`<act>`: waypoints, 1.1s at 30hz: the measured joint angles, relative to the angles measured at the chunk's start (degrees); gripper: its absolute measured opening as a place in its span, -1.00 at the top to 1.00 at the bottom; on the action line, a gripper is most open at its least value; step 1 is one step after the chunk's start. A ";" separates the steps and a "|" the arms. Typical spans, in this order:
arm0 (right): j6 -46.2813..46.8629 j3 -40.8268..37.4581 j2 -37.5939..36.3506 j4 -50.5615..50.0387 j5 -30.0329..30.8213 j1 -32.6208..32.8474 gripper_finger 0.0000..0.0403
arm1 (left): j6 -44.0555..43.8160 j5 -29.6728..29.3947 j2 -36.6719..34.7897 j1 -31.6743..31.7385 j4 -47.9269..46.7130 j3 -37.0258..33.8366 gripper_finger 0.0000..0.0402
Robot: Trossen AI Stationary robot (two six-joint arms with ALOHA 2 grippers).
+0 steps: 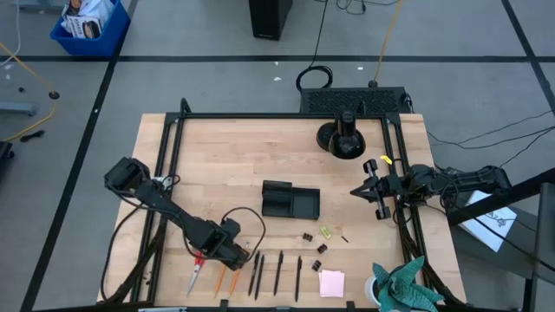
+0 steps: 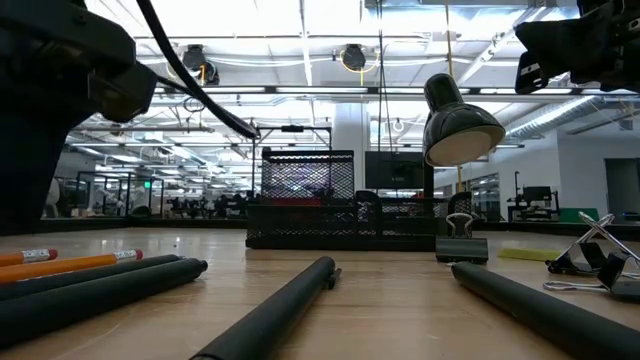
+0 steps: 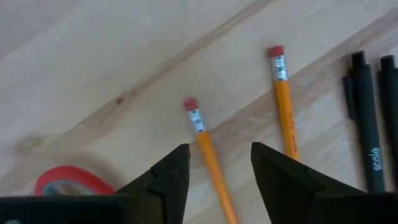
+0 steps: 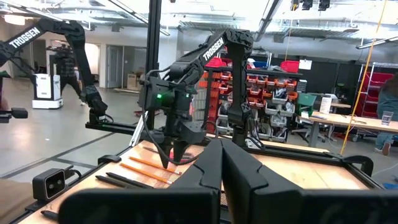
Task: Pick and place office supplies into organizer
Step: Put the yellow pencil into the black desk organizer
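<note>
My left gripper (image 1: 232,251) hangs open, pointing down, over the near left of the table. Its fingers stand on either side of an orange pencil (image 3: 208,155) and do not touch it. A second pencil (image 3: 285,106) lies beside that one, then black pens (image 3: 367,124). The scissors' red handle (image 3: 71,180) shows on the other side. The black organizer (image 1: 290,200) stands mid-table. My right gripper (image 1: 355,191) waits shut, raised at the table's right side.
Toward the near edge lie binder clips (image 1: 307,236), a yellow-green piece (image 1: 326,231), a pink sticky pad (image 1: 331,283) and more pens (image 1: 278,273). A teal potted plant sits at the near right corner. A round black stand base (image 1: 342,139) is at the far side.
</note>
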 joint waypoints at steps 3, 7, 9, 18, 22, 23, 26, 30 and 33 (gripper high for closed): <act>0.00 0.02 0.00 0.02 0.02 0.00 1.00 | 0.04 0.04 0.00 0.00 3.46 -1.51 0.13; 0.00 0.00 0.00 0.02 0.02 0.00 1.00 | -0.10 0.09 0.00 -0.30 6.41 -3.80 0.13; 0.05 0.01 0.00 0.01 0.02 0.00 1.00 | -0.20 0.13 -0.09 -0.47 7.59 -4.70 0.13; 0.20 0.00 0.00 0.00 0.02 0.00 1.00 | -0.35 0.11 0.09 -1.44 8.82 -7.01 0.13; 0.20 0.01 0.00 0.00 0.02 0.00 1.00 | 1.29 3.07 2.22 -1.73 8.60 -6.73 0.13; 0.20 0.00 0.00 0.00 0.02 0.00 1.00 | 1.57 3.92 2.85 -1.73 8.56 -6.53 0.13; 0.20 0.00 0.00 0.00 0.02 0.00 1.00 | 1.90 4.99 3.28 -1.73 8.34 -6.47 0.13; 0.21 0.01 -0.02 0.00 0.02 0.00 1.00 | 2.61 4.73 3.28 -1.53 8.27 -6.47 0.13; 0.20 0.02 -0.02 0.00 0.01 0.00 1.00 | 3.50 4.34 3.28 -1.75 7.98 -6.47 0.13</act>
